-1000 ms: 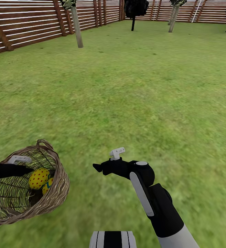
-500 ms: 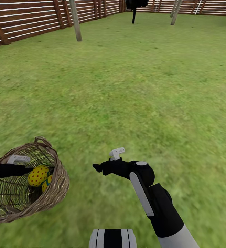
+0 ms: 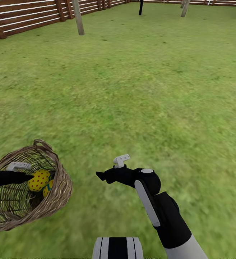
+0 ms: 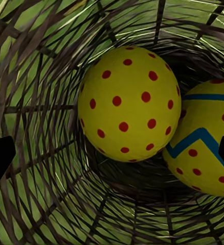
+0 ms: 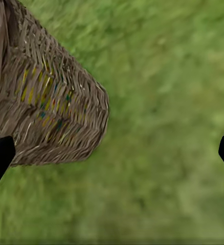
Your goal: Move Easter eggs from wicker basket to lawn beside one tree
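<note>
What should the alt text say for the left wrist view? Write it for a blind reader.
Two yellow Easter eggs lie inside the wicker basket, one with red dots, the other adding blue zigzag and stripe. Green grass shows through the weave, and the open left gripper has its dark fingertips at both edges.

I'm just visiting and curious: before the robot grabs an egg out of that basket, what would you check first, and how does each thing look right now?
1. Left claw open wide enough: ok, its tips sit far apart at the wrist picture's edges.
2. Dotted egg lined up between the tips: ok.
3. Second egg out of the way: not ok, it touches the dotted egg.
4. Third egg located: cannot tell.
5. Wicker basket steady: cannot tell, it looks tilted above the lawn.
6. Right claw free: ok, open and empty.
</note>
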You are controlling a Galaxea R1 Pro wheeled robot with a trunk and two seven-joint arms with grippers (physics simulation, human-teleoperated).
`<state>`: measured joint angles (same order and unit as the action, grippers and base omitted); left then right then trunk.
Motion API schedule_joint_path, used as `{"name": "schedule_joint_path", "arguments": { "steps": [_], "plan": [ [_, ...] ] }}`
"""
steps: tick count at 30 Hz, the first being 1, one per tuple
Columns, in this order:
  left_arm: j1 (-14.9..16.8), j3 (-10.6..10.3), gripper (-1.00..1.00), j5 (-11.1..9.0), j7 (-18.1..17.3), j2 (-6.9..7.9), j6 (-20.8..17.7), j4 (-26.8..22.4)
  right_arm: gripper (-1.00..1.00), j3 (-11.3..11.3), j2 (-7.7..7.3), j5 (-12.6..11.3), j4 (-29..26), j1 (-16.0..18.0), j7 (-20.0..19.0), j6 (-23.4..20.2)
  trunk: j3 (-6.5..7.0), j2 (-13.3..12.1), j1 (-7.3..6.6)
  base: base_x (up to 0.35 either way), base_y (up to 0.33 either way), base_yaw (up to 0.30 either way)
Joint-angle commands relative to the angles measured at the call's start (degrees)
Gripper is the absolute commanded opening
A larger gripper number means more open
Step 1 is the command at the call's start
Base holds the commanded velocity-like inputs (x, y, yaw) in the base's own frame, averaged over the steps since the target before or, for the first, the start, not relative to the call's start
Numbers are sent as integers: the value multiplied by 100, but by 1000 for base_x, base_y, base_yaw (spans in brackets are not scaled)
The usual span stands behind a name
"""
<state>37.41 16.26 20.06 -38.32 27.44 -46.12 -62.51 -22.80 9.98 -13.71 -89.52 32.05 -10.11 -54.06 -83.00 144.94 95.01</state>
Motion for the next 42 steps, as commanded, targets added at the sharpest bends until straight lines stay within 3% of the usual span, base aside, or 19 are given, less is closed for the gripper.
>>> {"name": "schedule_joint_path", "arguments": {
  "steps": [1, 3, 42],
  "plan": [
    [4, 41, 100, 59, -63, -2, -12, -6, 100, 4, 2, 26, -4, 3, -35, -25, -27, 3, 1, 0, 0, 0],
    [5, 68, 100, 58, -66, -2, -12, -6, 100, 4, 2, 26, -4, 3, -35, -25, -71, 6, 6, 0, 0, 0],
    [3, 97, 100, 59, -61, -4, 170, -7, 100, -5, 2, 26, 13, 3, -35, -19, -71, 6, 6, 25, 0, 0]
  ]
}}
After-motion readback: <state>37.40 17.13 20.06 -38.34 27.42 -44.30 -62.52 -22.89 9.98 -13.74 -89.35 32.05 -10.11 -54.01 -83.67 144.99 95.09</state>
